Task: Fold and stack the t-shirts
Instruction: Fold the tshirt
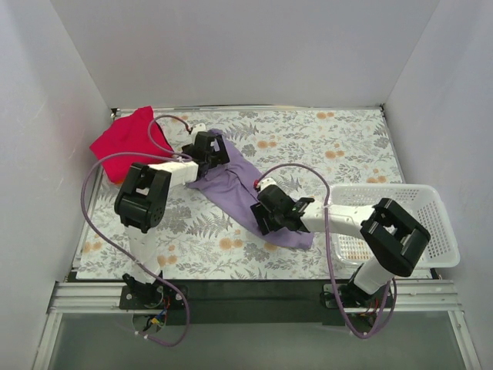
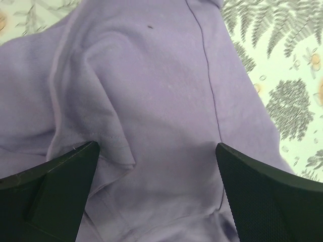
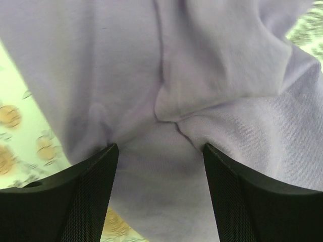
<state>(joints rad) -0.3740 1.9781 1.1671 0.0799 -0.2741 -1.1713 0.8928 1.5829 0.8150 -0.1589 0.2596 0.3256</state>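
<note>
The lavender t-shirt (image 1: 239, 185) lies bunched in a diagonal strip across the middle of the floral table. The red t-shirt (image 1: 123, 142) lies folded at the back left. My left gripper (image 1: 218, 154) is over the strip's far end. In the left wrist view it (image 2: 156, 146) is open, with wrinkled lavender cloth (image 2: 151, 91) and a seam between its fingers. My right gripper (image 1: 262, 216) is over the strip's near end. In the right wrist view it (image 3: 160, 147) is open, with a fold of lavender cloth (image 3: 212, 65) between its fingers.
A white mesh basket (image 1: 431, 231) stands at the near right, beside the right arm. White walls close in the table on three sides. The floral tablecloth (image 1: 323, 146) shows bare at the back right and near left.
</note>
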